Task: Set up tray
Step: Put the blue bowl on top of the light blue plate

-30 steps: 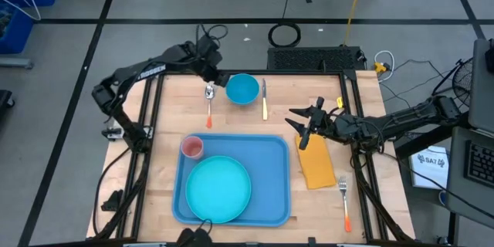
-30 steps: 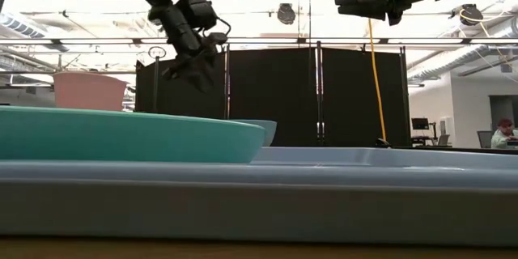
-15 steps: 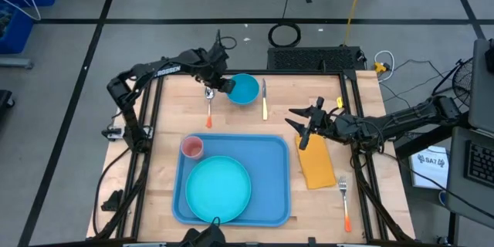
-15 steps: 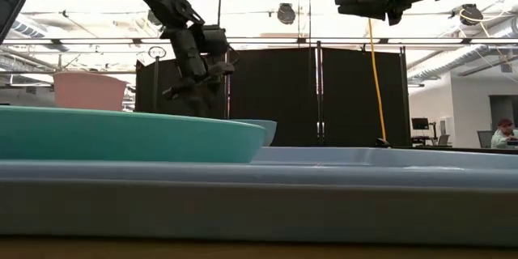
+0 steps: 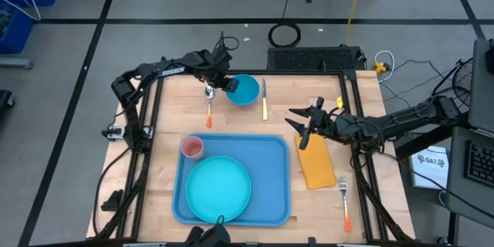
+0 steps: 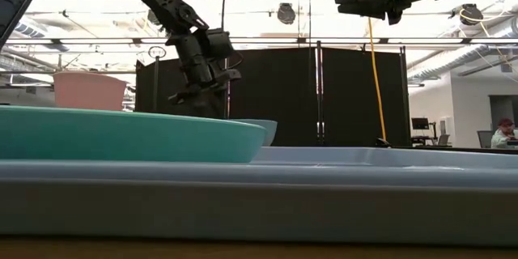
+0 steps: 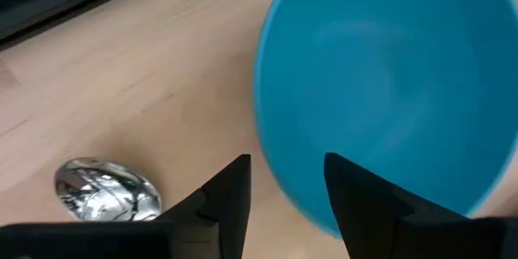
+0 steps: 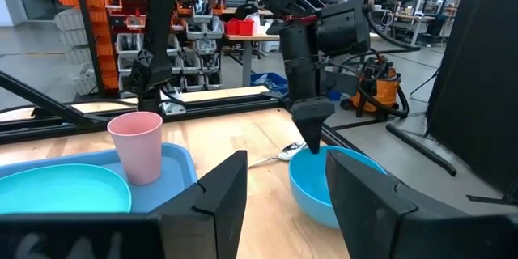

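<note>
1. High view: left gripper (image 5: pixel 229 85) at the near rim of a blue bowl (image 5: pixel 244 89), fingers apart and straddling that rim without pinching it, as the left wrist view shows.
2. Spoon (image 5: pixel 209 95), orange handle, just beside the left gripper, on the side away from the bowl.
3. Knife (image 5: pixel 264 99), just past the bowl from the left gripper.
4. Right gripper (image 5: pixel 302 127) raised above the table, fingers apart, holding nothing; orange-yellow napkin (image 5: pixel 316 167) lies under and beside it.
5. Tray (image 5: pixel 275 177), light blue, on the table beside the right gripper; carries a teal plate (image 5: pixel 218 188) and pink cup (image 5: pixel 192 148).
6. Fork (image 5: pixel 344 197), beyond the napkin from the tray.
</note>
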`<state>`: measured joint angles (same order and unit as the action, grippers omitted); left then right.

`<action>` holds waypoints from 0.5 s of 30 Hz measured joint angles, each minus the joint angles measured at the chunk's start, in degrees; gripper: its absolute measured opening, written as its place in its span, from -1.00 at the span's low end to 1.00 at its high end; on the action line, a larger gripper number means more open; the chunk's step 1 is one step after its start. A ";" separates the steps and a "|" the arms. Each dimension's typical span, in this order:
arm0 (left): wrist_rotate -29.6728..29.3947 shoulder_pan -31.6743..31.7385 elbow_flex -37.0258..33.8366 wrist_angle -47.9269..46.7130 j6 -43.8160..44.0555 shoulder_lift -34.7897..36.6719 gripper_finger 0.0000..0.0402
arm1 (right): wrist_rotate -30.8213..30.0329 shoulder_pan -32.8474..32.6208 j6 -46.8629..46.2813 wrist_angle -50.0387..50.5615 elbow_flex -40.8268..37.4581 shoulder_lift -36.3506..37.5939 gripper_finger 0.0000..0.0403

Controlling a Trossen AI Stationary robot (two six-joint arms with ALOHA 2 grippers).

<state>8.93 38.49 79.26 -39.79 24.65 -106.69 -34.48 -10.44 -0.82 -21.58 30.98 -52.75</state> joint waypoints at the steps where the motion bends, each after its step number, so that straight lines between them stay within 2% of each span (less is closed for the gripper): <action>1: 0.01 -0.01 0.00 0.39 0.40 0.00 -0.19 | 0.02 -0.01 0.00 0.00 0.00 0.00 -0.22; 15: 1.10 -0.12 -0.04 0.06 2.07 -3.15 -0.22 | 0.02 -0.01 0.00 0.02 0.00 0.00 -0.22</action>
<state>10.03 38.37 79.22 -39.73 26.72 -109.84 -34.46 -10.45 -0.82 -21.56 30.98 -52.75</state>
